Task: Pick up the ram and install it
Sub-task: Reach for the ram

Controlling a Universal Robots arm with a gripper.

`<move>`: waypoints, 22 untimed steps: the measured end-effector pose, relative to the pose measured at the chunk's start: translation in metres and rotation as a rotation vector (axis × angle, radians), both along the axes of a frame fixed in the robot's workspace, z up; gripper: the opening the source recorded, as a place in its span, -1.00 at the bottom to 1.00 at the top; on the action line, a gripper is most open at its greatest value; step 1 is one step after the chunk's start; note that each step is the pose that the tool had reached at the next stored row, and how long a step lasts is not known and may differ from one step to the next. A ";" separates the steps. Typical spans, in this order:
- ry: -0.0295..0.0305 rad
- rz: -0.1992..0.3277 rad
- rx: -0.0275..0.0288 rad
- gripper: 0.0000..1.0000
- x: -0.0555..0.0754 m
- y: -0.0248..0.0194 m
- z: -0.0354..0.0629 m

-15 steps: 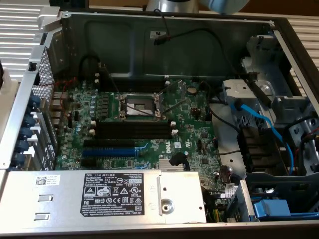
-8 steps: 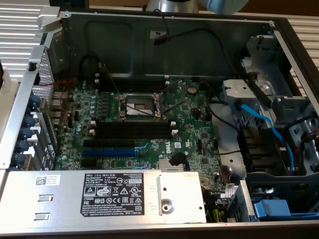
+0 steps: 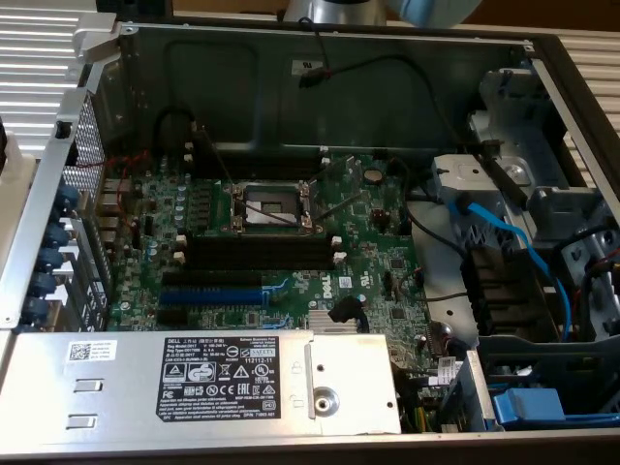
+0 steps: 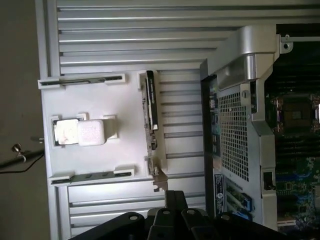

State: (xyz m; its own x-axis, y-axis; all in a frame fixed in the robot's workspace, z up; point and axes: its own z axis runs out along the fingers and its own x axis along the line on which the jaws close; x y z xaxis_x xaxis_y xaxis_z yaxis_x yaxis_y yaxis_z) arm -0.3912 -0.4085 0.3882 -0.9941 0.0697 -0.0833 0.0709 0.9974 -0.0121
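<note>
Gripper [image 4: 174, 200] closed, nothing in it, hanging near one end of the ram [image 4: 151, 107]. Ram stands on edge in white holder [image 4: 100, 95] on ribbed table [image 4: 125, 35], beside open computer case [image 4: 235, 125]. Further in: motherboard [image 3: 368, 242], black memory slots [image 3: 262, 250] next to processor socket [image 3: 271, 203].

In the exterior view the arm [image 3: 334, 10] is cut off by the top edge, so that only a silver and blue-grey stub is seen; the small print on the power supply label [image 3: 218, 373] is too fine to be read; in the wrist view the gripper [image 4: 175, 200] is cropped by the picture's edge; the ram [image 4: 151, 100] is seen edge-on in a white holder [image 4: 100, 95], so its chips and label cannot be made out; the computer case [image 4: 235, 130] is cut off, and its motherboard [image 4: 295, 150] is dim and blurred.
</note>
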 end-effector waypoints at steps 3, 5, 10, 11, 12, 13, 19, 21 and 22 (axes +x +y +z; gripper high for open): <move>0.0087 0.000 0.0000 -0.79 -0.013 -0.0001 -0.0020; 0.0164 0.000 0.0000 -0.79 -0.022 -0.0001 -0.0025; 0.0306 0.000 0.0000 -0.79 -0.050 -0.0001 -0.0026; 0.0314 0.000 0.0000 -0.79 -0.055 -0.0001 -0.0027; 0.0319 0.000 0.0000 -0.79 -0.059 -0.0001 -0.0028; 0.0322 0.000 0.0000 -0.79 -0.064 -0.0001 -0.0028; 0.0348 0.000 0.0002 -0.79 -0.092 0.0000 -0.0061; 0.0392 0.002 -0.0001 -0.79 -0.092 0.0003 -0.0079; 0.0411 0.003 -0.0001 -0.79 -0.092 0.0010 -0.0091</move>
